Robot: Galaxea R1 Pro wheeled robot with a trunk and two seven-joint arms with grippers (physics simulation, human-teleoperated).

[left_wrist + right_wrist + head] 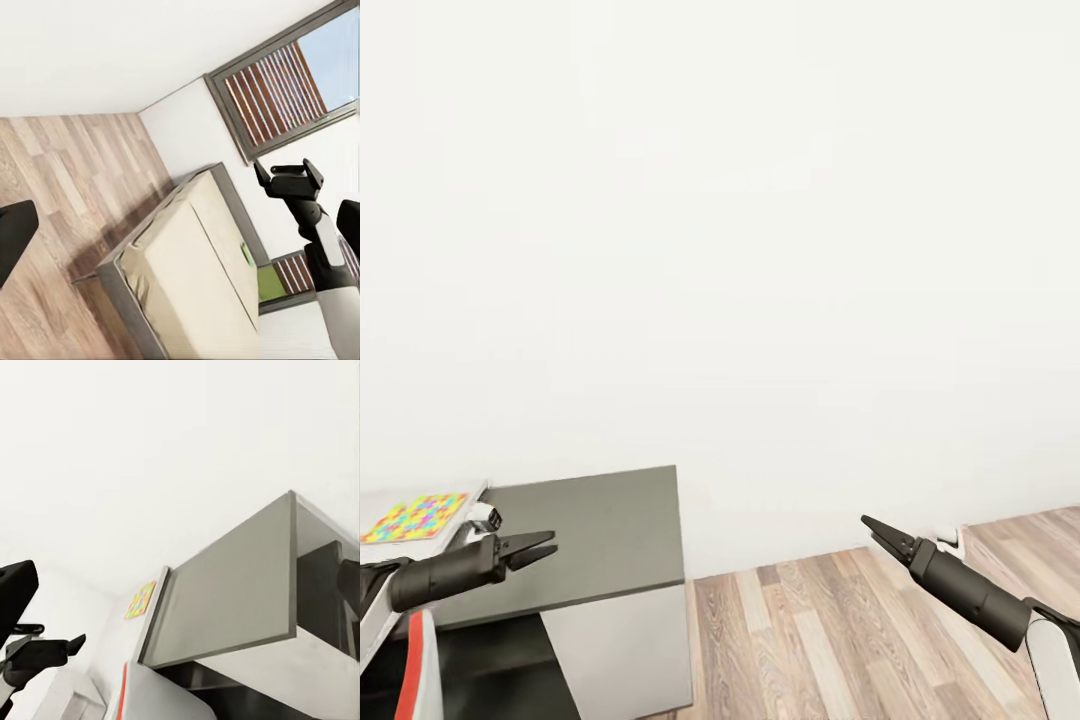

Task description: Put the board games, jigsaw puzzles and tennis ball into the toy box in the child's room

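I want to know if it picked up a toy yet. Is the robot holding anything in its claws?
No, nothing is held. The left gripper is open and empty near the dark cabinet, and the right gripper hangs empty over the wood floor.

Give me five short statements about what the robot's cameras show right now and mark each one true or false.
1. A jigsaw puzzle lies on the pale table at the head view's left edge. True.
2. The left gripper is shut on a tennis ball. False: its fingers are apart and hold nothing.
3. The dark grey cabinet stands beside the table, against the white wall. True.
4. The floor is covered in blue carpet. False: it is wood plank.
5. The bed in the left wrist view carries a pile of jigsaw puzzles. False: a small green thing lies at its far edge; the rest of the beige mattress is bare.
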